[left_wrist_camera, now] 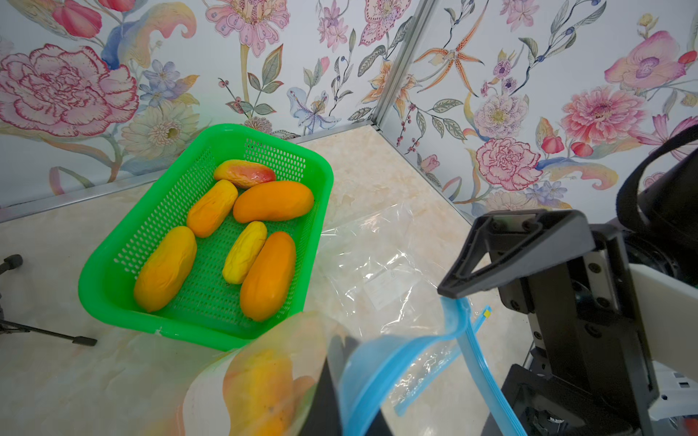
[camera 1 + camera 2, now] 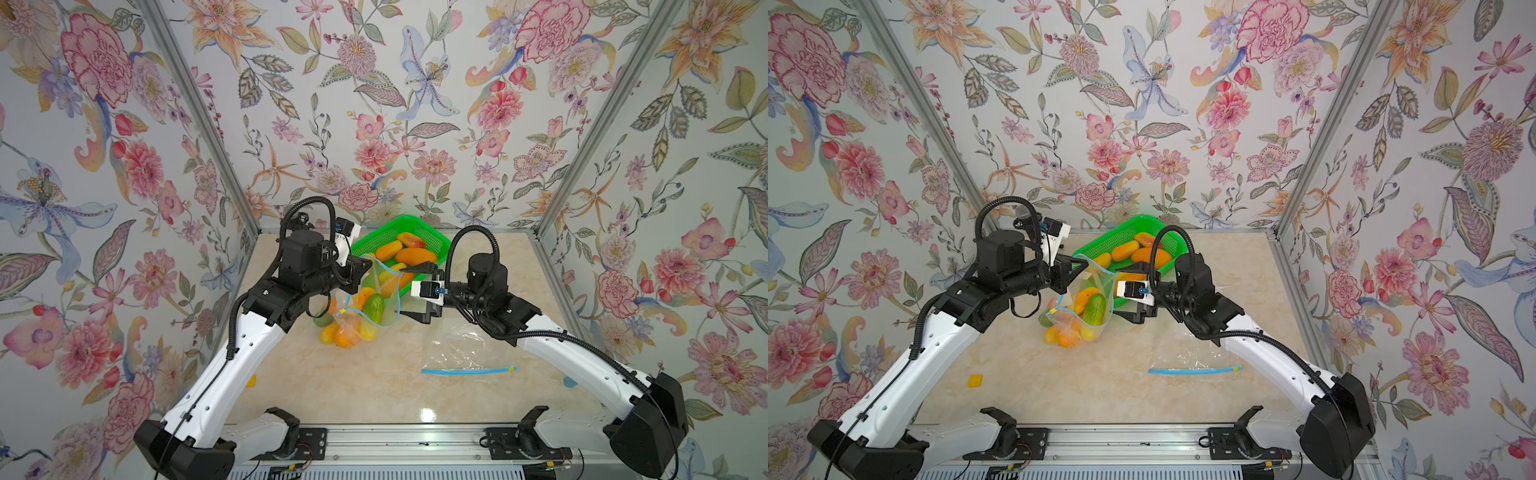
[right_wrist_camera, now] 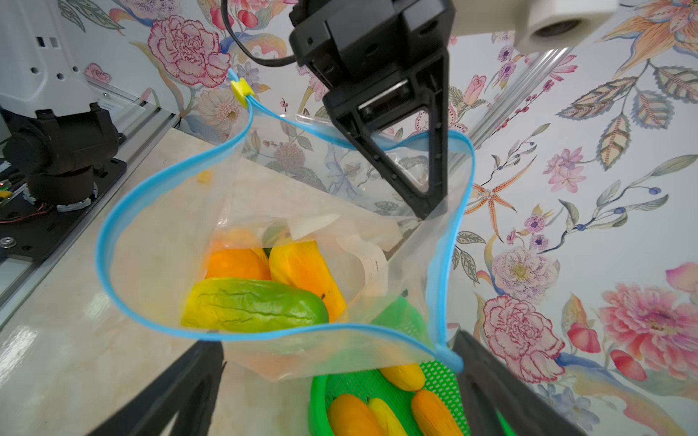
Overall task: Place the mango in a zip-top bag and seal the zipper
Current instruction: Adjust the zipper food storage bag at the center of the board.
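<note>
1. Mango: a green one with a yellow end and a creased, glossy skin lies inside a clear zip-top bag, on top of several orange and yellow mangoes.
2. The bag hangs just in front of a green basket, on the side nearer the robot's base. Its mouth is wide open, and its bottom hangs clear of the table.
3. Six more mangoes, orange, yellow and one blushed red, lie loose in the basket.
4. The fruit looks moulded and shiny, so it is probably light, firm and a little slippery. The narrow middle seems the safest place to hold it.
5. The bag is thin, soft film that sags and folds. Its blue zipper band looks stiffer and is the better place to take hold. A yellow slider sits at one end of the band.
6. The left gripper is closed, pinching the bag's wall just under the zipper and holding it up.
7. The right gripper stands beside the bag's mouth, also in front of the basket, with its fingers spread wide and holding nothing.
8. A second, empty bag lies flat farther in front of the basket.
</note>
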You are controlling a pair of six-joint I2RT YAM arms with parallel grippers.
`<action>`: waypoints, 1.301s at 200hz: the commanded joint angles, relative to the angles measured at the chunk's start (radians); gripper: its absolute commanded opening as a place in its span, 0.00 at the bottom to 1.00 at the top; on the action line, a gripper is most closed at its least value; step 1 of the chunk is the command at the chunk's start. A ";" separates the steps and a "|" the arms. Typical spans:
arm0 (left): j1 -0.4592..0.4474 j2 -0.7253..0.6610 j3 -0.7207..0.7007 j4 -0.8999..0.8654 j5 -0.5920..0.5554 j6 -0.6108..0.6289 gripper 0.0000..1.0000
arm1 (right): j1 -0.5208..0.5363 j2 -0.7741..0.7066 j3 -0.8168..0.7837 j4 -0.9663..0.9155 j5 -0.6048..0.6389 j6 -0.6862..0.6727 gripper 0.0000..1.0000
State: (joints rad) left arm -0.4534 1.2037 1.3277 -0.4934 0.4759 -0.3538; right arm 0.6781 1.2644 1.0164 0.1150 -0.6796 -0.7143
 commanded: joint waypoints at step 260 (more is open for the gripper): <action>0.176 -0.045 -0.264 0.603 0.358 0.136 0.99 | -0.371 -0.009 -0.153 0.141 0.035 0.542 0.00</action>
State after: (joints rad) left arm -0.2611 1.3018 1.2201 -0.0795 0.7471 -0.3195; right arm 0.3405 1.2419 0.8509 0.2588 -0.6609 -0.2501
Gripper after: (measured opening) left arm 0.992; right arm 0.048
